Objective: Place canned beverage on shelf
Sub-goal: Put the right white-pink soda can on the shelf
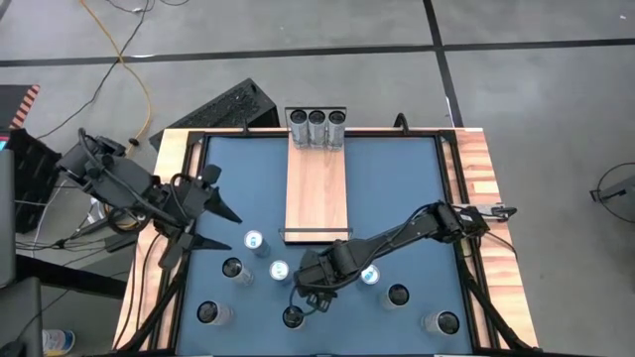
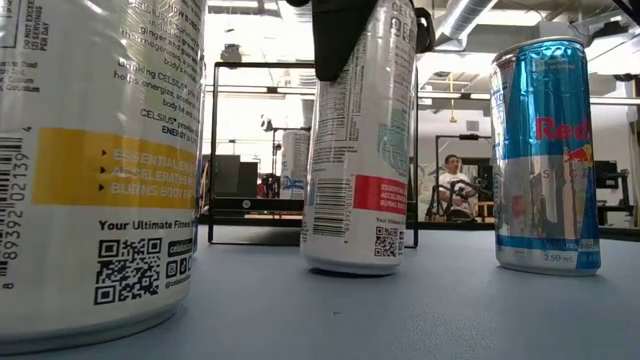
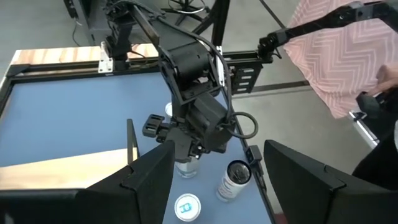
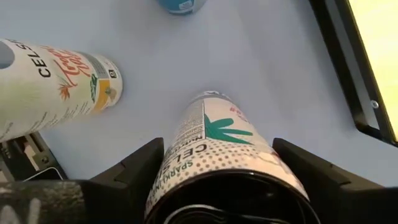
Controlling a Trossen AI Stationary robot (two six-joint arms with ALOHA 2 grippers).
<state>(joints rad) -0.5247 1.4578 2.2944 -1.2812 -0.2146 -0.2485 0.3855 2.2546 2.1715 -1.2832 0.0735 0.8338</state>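
Observation:
The shelf (image 1: 317, 188) is a light-wood board lying along the middle of the blue table, with three cans (image 1: 317, 127) standing at its far end. My right gripper (image 1: 310, 281) is just off the shelf's near end, closing on a white can with a green leaf print (image 4: 217, 149), which also shows in the low view (image 2: 358, 150). In the high view the gripper hides only part of the can. My left gripper (image 1: 216, 220) is open and empty near the table's left edge. My right gripper has the white can's upper wall (image 4: 186, 155) between its two fingers (image 4: 134, 171), one on either side of the can. The fingers come from above, slanting down from the table's right side. The can stands upright with its base (image 2: 352, 262) on the table.
Several loose cans stand on the near half of the table: a blue-topped one (image 1: 279, 270) right beside the gripper, others at the left (image 1: 233, 270) and right (image 1: 397, 295). A black rail (image 1: 316, 235) crosses the shelf's near end. A Red Bull can (image 2: 545, 150) stands close by.

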